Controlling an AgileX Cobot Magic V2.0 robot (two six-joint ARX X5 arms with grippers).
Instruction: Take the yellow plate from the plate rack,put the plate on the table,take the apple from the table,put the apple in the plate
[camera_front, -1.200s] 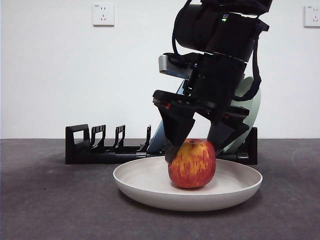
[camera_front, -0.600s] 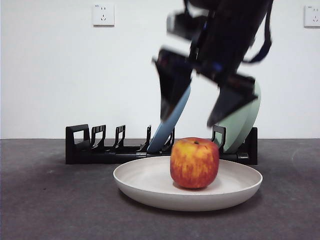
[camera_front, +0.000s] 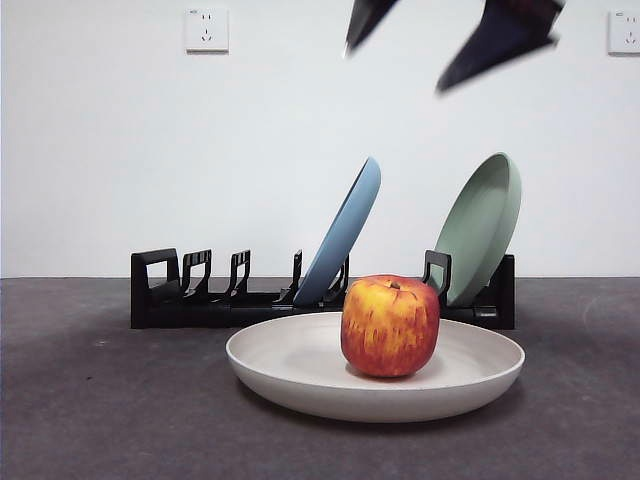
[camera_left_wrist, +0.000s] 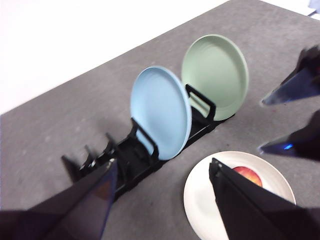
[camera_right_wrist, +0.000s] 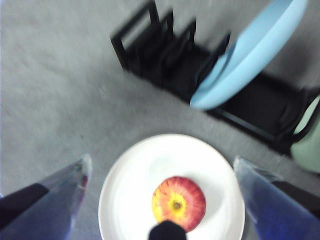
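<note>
The red and yellow apple (camera_front: 389, 326) sits in the middle of the yellow plate (camera_front: 290, 372), which lies flat on the table (camera_front: 100, 410) in front of the plate rack (camera_front: 190, 300). High above the apple, my right gripper (camera_front: 398, 62) hangs open and empty, only its two dark tips showing at the top edge. In the right wrist view the gripper (camera_right_wrist: 161, 161) looks straight down on the apple (camera_right_wrist: 178, 202) and the plate (camera_right_wrist: 130, 195). My left gripper (camera_left_wrist: 163, 162) is open and empty, held high over the rack (camera_left_wrist: 130, 160), well away from the plate (camera_left_wrist: 205, 200).
A blue plate (camera_front: 345, 235) and a pale green plate (camera_front: 485, 225) lean upright in the rack's slots behind the yellow plate. The rack's handle loop (camera_front: 155, 275) is at its left end. Bare table surrounds the yellow plate on the left and right.
The right gripper has let go of the apple and risen steeply, from around the apple to the top edge of the front view. The apple stays in the plate.
</note>
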